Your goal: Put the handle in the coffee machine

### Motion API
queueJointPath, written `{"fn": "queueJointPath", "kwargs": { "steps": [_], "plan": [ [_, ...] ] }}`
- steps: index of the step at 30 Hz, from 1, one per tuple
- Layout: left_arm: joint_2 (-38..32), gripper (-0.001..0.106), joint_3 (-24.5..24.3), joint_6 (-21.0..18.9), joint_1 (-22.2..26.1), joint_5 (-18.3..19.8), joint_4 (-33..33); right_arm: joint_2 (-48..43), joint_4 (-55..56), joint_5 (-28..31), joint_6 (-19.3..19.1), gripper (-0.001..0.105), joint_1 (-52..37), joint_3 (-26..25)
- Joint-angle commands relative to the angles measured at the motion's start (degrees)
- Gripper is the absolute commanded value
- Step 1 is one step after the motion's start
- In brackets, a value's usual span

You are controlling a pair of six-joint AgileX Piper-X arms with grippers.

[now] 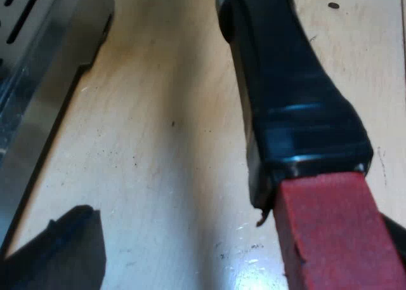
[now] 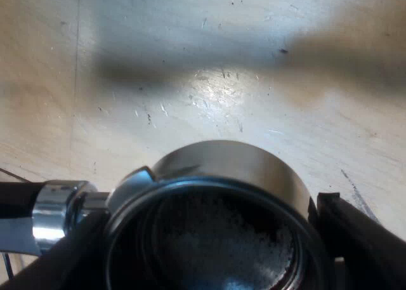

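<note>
The right wrist view looks down into the round bowl of the metal holder [image 2: 222,163], dark inside and flecked with pale grains. Beneath it is a pale wooden table [image 2: 190,61], though it is impossible to tell whether the holder rests on it or hangs above it. The right gripper [image 2: 203,245] pinches the bowl, a black finger [image 2: 361,239] pressed against each side of its steel wall. A chrome neck [image 2: 54,207] leads off toward the handle. The left wrist view adds the holder's dark handle [image 1: 292,99] and its red end [image 1: 336,233], seen close over the wood. The left gripper [image 1: 228,252] is spread wide. One finger stands well apart from the handle with bare wood between, and the other sits just beside the red end. The steel edge of the espresso machine [image 1: 38,55] lies near the handle but apart from it, so the holder is not locked in.
</note>
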Motion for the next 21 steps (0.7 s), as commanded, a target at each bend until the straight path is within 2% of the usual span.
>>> {"fn": "queueJointPath", "kwargs": {
  "steps": [1,5,12,18,21],
  "plan": [
    [-0.2,0.075,0.1,0.3,-0.2,0.0,-0.7,-1.2,0.3,-1.8,0.1,0.000,0.2,-1.0],
    [-0.2,0.072,0.1,0.3,-0.2,0.0,-0.7,-1.2,0.3,-1.8,0.1,0.000,0.2,-1.0],
    [-0.2,0.054,0.1,0.3,-0.2,0.0,-1.6,-1.2,0.3,-1.8,0.1,0.000,0.2,-1.0],
    [-0.2,0.053,0.1,0.3,-0.4,0.8,-2.2,-1.2,0.3,-1.8,0.1,0.000,0.2,-1.0],
    [-0.2,0.053,0.1,0.3,-3.3,0.8,-1.6,-1.2,0.3,-1.8,0.1,0.000,0.2,-1.0]
  ]
}}
